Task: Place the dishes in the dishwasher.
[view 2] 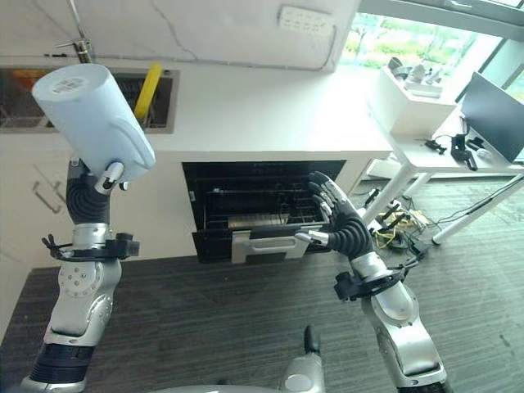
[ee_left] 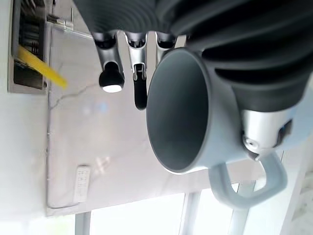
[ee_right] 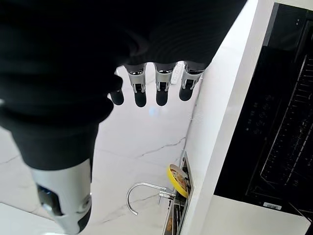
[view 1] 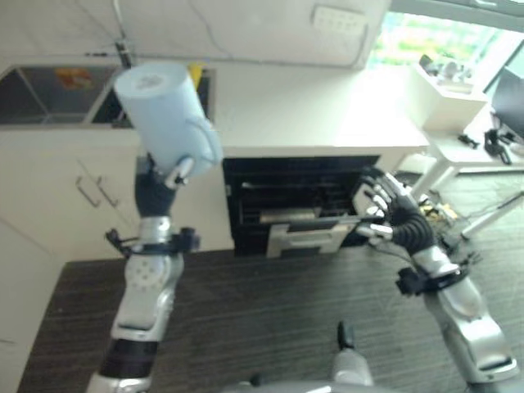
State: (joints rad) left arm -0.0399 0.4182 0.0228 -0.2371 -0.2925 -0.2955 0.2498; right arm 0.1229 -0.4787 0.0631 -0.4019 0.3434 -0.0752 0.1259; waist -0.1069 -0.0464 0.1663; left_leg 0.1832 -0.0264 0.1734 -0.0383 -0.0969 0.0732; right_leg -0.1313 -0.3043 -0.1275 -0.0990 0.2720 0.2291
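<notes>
Left arm's bent up at about 10 o'clock, its hand [view 2: 105, 176] raised high with fingers [ee_left: 111, 73] and thumb wrapped round a pale blue mug [view 2: 92, 121]. Right arm reaches forward at 2 o'clock, its hand [view 2: 337, 214] upright, fingers [ee_right: 139, 90] spread loose, holding nothing

This is a kitchen in what looks like an office or test space. A long white bench [view 2: 270, 106] holds a steel sink [view 2: 147, 98] with a curved tap [ee_right: 139, 193], white cupboard doors [view 1: 82, 196] stand below it, and a built-in dishwasher [view 2: 254, 205] is open, its wire rack showing. Off to the right, a white desk [view 2: 442, 160] with a dark monitor [view 2: 491, 115] stands by large windows [view 2: 409, 41], on a dark wood-look floor [view 2: 213, 319].
</notes>
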